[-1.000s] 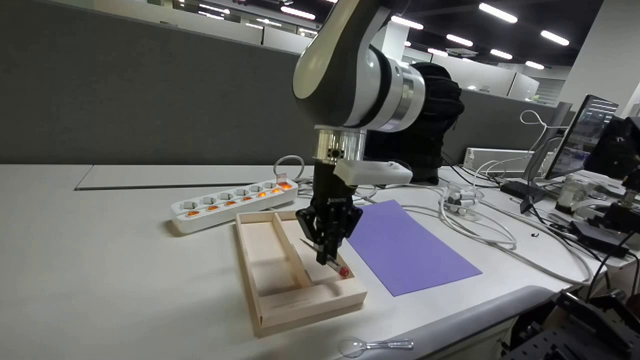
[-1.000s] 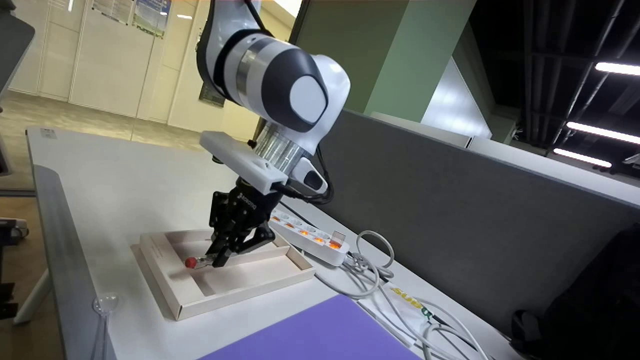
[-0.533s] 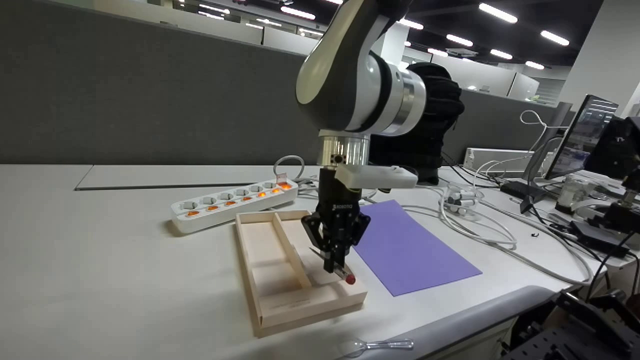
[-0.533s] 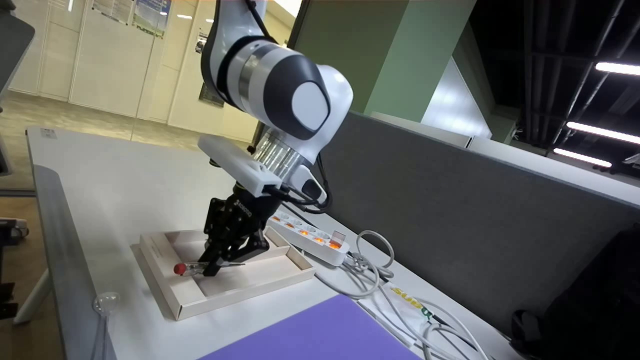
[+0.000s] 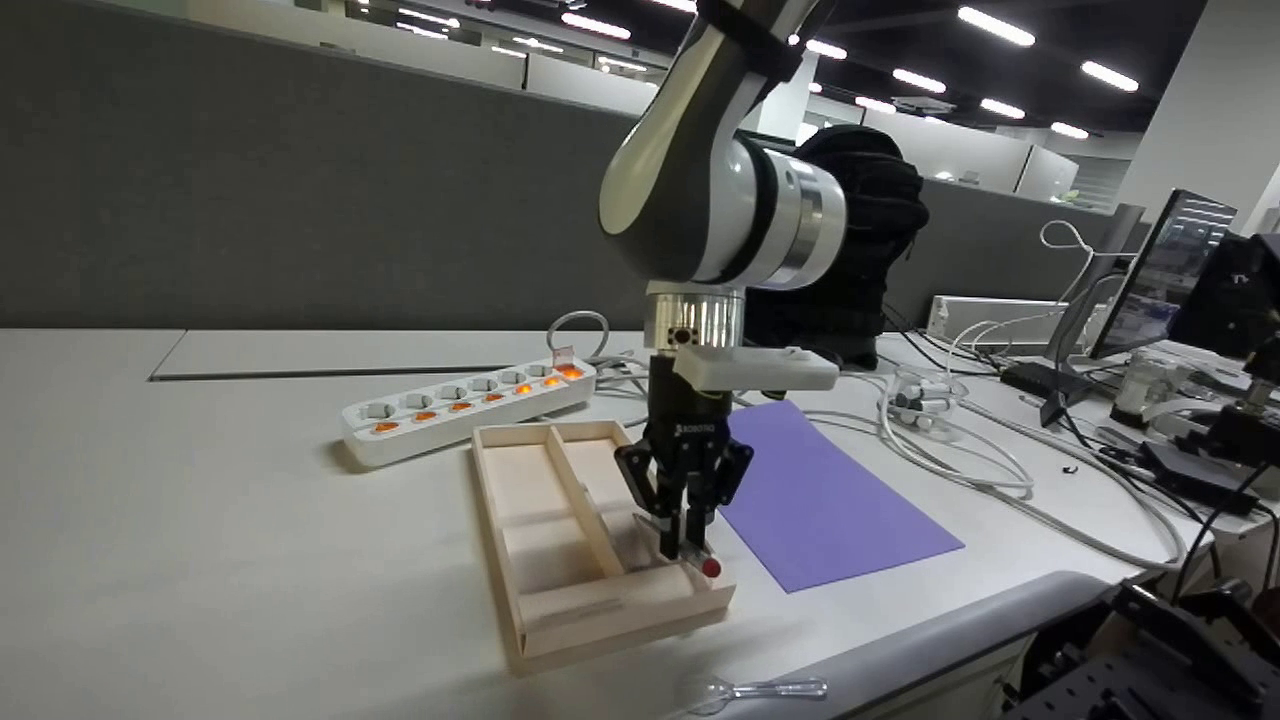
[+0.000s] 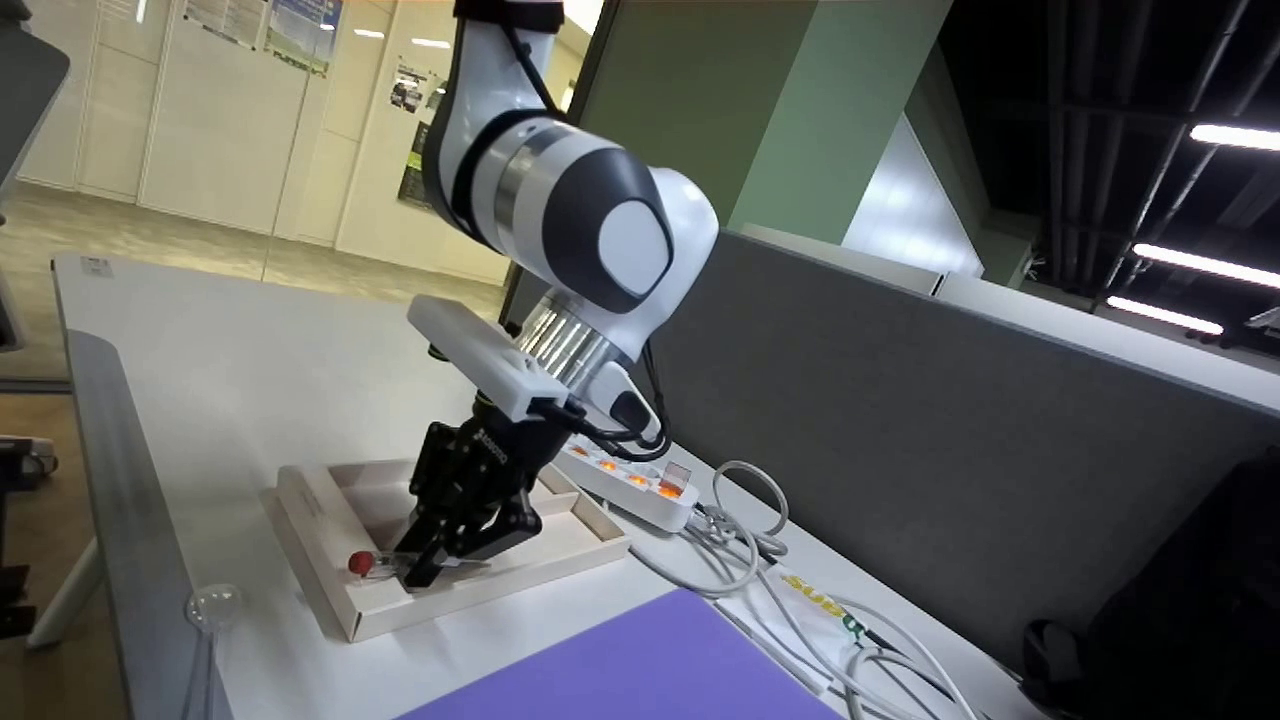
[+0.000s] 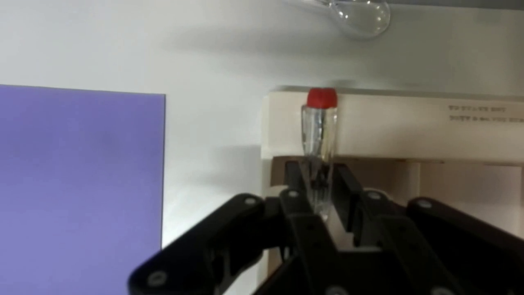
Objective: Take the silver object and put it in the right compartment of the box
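Observation:
The silver object (image 5: 711,568) is a small screwdriver with a red cap, clear handle and thin metal shaft. It also shows in an exterior view (image 6: 362,564) and the wrist view (image 7: 320,127). It lies between my gripper's fingers (image 7: 318,180), its red end over the front rim of the pale wooden box (image 5: 620,612). My gripper (image 5: 684,546) is low over the front end of the right compartment (image 5: 598,462), right of the dividing slat. The fingers stand slightly apart around the handle. The shaft points back into that compartment. Whether it touches the floor is hidden.
A purple sheet (image 5: 830,490) lies right of the box. A white power strip (image 5: 465,408) stands behind it, with white cables (image 5: 950,470). A clear plastic spoon (image 5: 765,690) lies at the table's front edge. A grey partition (image 5: 300,200) closes the back.
The gripper has moved down and toward the front right of the box with the screwdriver. In the last half second the gap between the fingers has widened a little.

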You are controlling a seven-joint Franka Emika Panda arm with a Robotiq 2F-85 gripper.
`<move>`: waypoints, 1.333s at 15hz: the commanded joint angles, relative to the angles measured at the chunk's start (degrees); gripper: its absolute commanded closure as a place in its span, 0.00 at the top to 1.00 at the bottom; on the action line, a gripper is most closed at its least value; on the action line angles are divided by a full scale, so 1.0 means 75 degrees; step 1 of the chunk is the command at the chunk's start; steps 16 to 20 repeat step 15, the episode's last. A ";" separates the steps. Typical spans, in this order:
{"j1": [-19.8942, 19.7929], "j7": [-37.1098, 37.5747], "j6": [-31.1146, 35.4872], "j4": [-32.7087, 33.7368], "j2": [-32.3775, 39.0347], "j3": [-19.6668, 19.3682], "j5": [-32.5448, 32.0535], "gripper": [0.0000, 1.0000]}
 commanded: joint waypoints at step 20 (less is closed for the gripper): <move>0.0019 0.0246 -0.0638 0.0137 -0.1358 -0.0415 -0.0997 1.00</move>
